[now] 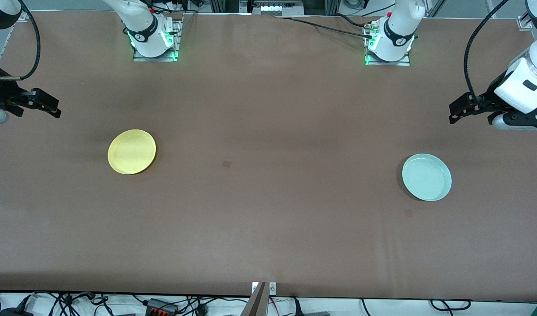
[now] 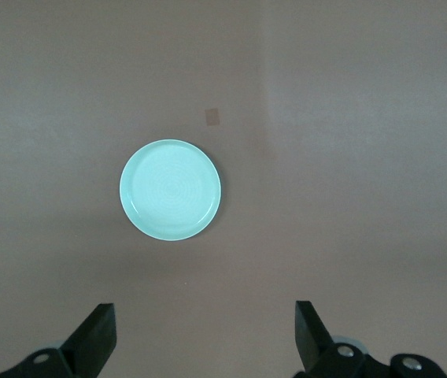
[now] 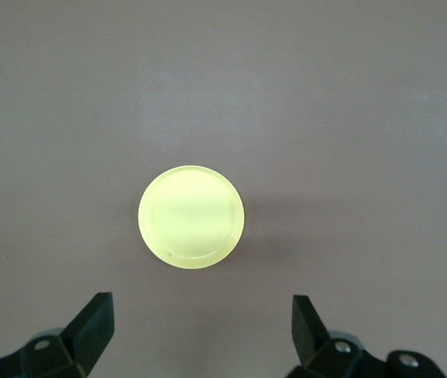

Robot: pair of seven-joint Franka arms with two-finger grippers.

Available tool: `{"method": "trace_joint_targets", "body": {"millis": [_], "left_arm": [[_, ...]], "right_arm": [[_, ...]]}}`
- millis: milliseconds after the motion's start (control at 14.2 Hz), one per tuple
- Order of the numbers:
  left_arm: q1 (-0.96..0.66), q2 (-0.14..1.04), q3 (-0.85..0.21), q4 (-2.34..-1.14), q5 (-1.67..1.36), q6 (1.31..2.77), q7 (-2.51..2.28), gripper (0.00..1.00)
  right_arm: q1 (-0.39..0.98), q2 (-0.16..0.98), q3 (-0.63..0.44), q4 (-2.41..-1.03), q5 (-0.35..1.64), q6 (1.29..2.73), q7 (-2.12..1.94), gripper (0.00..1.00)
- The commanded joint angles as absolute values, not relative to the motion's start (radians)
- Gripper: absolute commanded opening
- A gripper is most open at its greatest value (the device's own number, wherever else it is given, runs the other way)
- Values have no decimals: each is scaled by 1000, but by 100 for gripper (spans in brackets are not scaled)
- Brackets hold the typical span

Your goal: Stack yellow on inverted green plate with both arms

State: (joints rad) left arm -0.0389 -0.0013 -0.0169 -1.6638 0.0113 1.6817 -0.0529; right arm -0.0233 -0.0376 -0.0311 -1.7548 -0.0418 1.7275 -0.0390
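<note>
1. The yellow plate [image 1: 131,152] lies flat on the brown table [image 1: 268,228], toward the right arm's end, well in from every edge and rim up.
2. The green plate [image 1: 427,177] lies toward the left arm's end, slightly nearer the front camera than the yellow plate, also rim up and not inverted. The two plates are well apart.
3. The right gripper [image 1: 53,109] hangs high above the table toward the right arm's end, its fingers [image 3: 94,327] spread wide and holding nothing.
4. The left gripper [image 1: 456,112] hangs high above the table toward the left arm's end, its fingers [image 2: 97,335] likewise wide apart and empty.
5. A small dark square mark [image 1: 226,164] sits on the table between the plates. Nothing stands between either gripper and its nearby plate.
6. Cables [image 1: 163,305] lie along the table's edge nearest the camera.
</note>
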Motion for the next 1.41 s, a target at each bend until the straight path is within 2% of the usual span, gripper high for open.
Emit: {"method": "trace_joint_targets", "body": {"millis": [0,987,1339], "left_arm": [[-40,9,-24,-1632,3,1658,-35,100],[-34,11,-23,-1629,3,1660,-37,100],[-29,40,-20,-1582,3,1657,-43,100]], "right_arm": [[-21,-51,-25,-1769,-49,1740,-29,100],[-26,-41,-21,-1766,-49,1732,-40,100],[-25,-32,-21,-1760,-44,1733,-41,100]]}}
